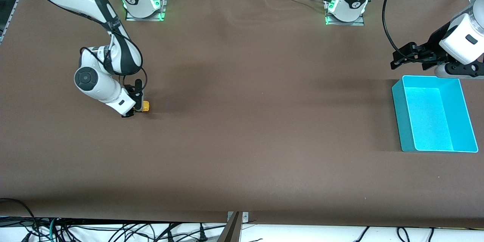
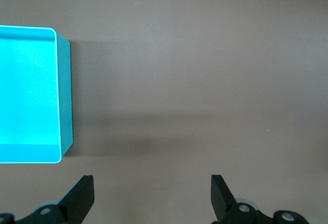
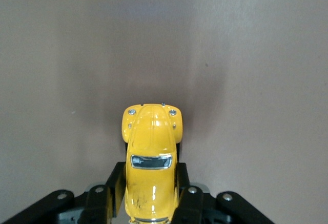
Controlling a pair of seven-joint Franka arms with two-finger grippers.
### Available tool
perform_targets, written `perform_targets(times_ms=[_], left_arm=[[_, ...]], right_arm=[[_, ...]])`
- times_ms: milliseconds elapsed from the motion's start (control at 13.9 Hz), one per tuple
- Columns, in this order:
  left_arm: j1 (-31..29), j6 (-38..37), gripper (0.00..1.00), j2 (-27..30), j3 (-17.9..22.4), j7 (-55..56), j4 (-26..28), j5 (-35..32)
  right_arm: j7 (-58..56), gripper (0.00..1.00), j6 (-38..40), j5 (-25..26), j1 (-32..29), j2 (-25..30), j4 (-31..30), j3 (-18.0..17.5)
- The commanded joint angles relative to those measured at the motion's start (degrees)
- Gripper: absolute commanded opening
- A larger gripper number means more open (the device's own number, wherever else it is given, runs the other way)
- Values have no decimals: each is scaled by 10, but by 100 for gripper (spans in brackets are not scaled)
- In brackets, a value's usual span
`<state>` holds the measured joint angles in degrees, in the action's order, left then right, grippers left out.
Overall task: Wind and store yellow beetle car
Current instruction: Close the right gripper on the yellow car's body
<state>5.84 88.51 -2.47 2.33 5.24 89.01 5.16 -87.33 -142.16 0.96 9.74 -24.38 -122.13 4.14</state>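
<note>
Item 1, yellow beetle car (image 3: 152,155), at the right arm's end of the table, clamped in my right gripper (image 1: 137,110): drag it straight back, wheels pressed down; left gripper (image 2: 152,199) waits spread beside the cyan bin (image 1: 398,98); wheels and rear hidden by my fingers (image 3: 114,185).

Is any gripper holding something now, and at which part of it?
The right gripper holds the yellow beetle car, its fingers pressed on the two sides of the body near the rear. The left gripper, beside the cyan bin, is open and holds nothing.
</note>
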Motion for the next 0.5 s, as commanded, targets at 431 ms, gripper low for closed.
perform_targets(times_ms=[431], left_arm=[[-2, 8, 100, 11, -1, 6, 12, -2]], right_arm=[[20, 2, 17, 4, -4, -7, -24, 41]])
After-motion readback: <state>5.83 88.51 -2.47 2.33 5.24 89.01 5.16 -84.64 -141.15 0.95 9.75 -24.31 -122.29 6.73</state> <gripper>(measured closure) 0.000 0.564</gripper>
